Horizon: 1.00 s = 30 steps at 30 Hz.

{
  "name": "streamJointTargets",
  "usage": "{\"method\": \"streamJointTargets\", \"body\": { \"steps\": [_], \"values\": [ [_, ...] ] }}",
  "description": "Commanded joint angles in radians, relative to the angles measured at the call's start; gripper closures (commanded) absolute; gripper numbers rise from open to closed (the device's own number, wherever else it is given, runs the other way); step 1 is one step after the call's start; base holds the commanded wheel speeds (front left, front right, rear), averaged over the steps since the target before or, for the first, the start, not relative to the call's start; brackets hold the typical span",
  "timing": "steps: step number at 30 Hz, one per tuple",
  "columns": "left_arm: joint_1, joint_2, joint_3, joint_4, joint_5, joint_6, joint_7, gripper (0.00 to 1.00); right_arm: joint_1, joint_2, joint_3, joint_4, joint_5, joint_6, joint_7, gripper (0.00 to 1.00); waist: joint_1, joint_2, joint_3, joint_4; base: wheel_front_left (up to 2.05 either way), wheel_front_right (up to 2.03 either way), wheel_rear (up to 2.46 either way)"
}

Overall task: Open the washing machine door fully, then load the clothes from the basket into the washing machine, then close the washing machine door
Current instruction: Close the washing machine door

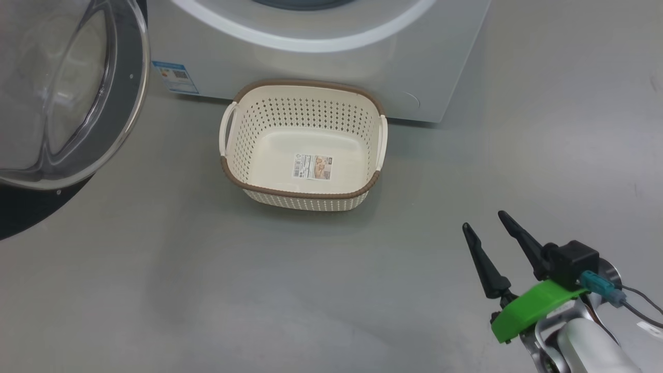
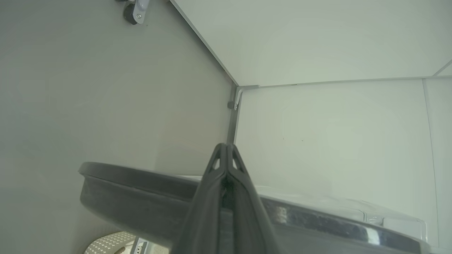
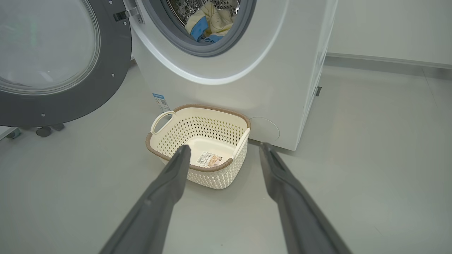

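The washing machine (image 1: 321, 77) stands at the top with its door (image 1: 135, 77) swung wide to the left, glass bowl facing me. In the right wrist view the clothes (image 3: 212, 19), pale yellow with blue patches, lie inside the steel drum of the washing machine (image 3: 229, 95). The basket (image 1: 305, 194) sits on the floor against the machine's front, holding nothing but its label sticker. My right gripper (image 1: 484, 220) hovers open at the lower right, apart from the basket (image 3: 212, 178). My left gripper (image 2: 226, 145) is shut on nothing, its fingers lying across the door's dark rim (image 2: 134, 197).
Bare grey floor stretches in front of and to the right of the machine. A blue label sticker (image 1: 175, 76) marks the machine's lower left front. Small caster wheels (image 3: 44, 131) stand below the open door. White wall panels meet in a corner (image 2: 235, 95) beyond the left gripper.
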Motion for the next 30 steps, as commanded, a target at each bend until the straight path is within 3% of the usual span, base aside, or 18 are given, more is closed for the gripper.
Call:
{"method": "streamJointTargets", "body": {
  "steps": [1, 15, 30],
  "values": [
    [-0.029, 0.085, 0.005, -0.023, -0.005, -0.012, 0.015, 1.0, -0.014, -0.021, 0.018, -0.032, -0.01, 0.002, -0.01, 0.0, 0.0, 0.0, -0.001, -0.002, 0.0, 0.0, 0.0],
    [-0.09, 0.12, -0.037, 0.077, -0.044, -0.088, 0.156, 1.0, -0.013, -0.023, 0.021, -0.031, -0.013, 0.002, -0.01, 0.0, 0.0, 0.0, -0.005, -0.005, 0.0, 0.0, 0.0],
    [-0.117, 0.099, -0.102, 0.104, -0.039, -0.145, 0.243, 1.0, -0.017, -0.001, 0.014, -0.031, -0.015, 0.002, -0.01, 0.0, 0.0, 0.0, -0.01, 0.02, 0.0, 0.0, 0.0]
  ]
}}
